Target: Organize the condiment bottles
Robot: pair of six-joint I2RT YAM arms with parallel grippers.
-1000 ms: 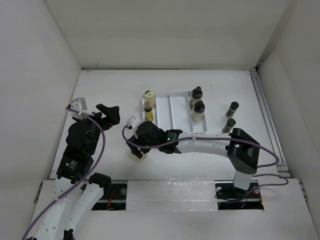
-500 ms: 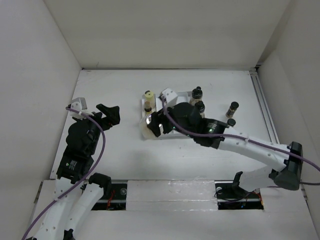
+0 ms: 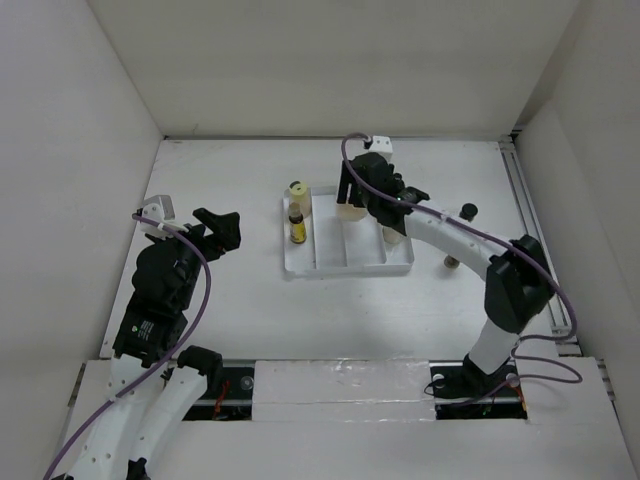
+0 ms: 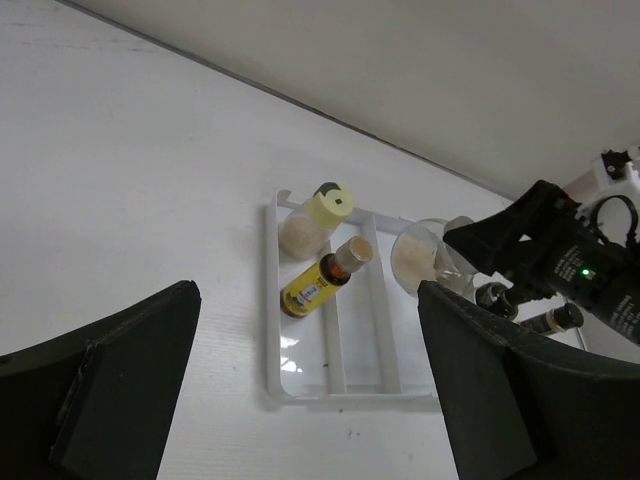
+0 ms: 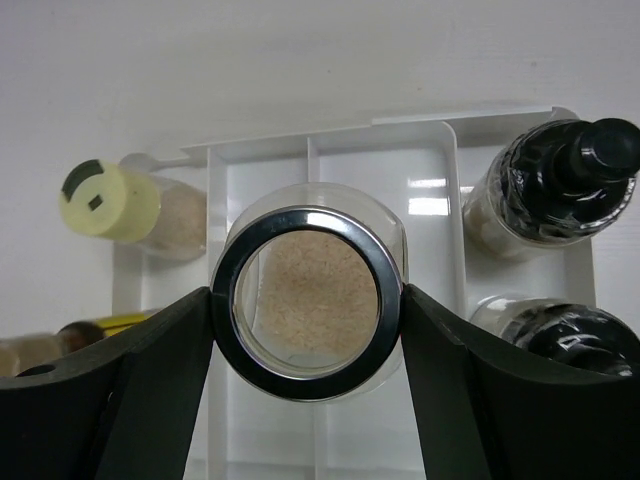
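A clear silver-lidded jar [image 5: 305, 290] of pale powder sits between my right gripper's [image 5: 305, 300] fingers, which are shut on it over the far end of the white tray's [image 5: 330, 140] middle compartment. In the left compartment are a yellow-capped bottle [image 3: 296, 190] and a slim yellow-labelled bottle [image 3: 297, 228]. Two black-capped shakers [image 5: 560, 185] [image 5: 570, 335] occupy the right compartment. Two slim dark bottles [image 3: 468, 211] [image 3: 452, 262] stand on the table right of the tray. My left gripper [image 3: 222, 228] is open and holds nothing, left of the tray.
White walls close in the table at the back and on both sides. A rail [image 3: 530, 230] runs along the right edge. My right arm [image 3: 450, 235] stretches across the tray's right compartment and hides part of it from above.
My right arm has carried the jar from the table near the tray's front-left corner to the far end of the middle compartment. The left arm has not moved.
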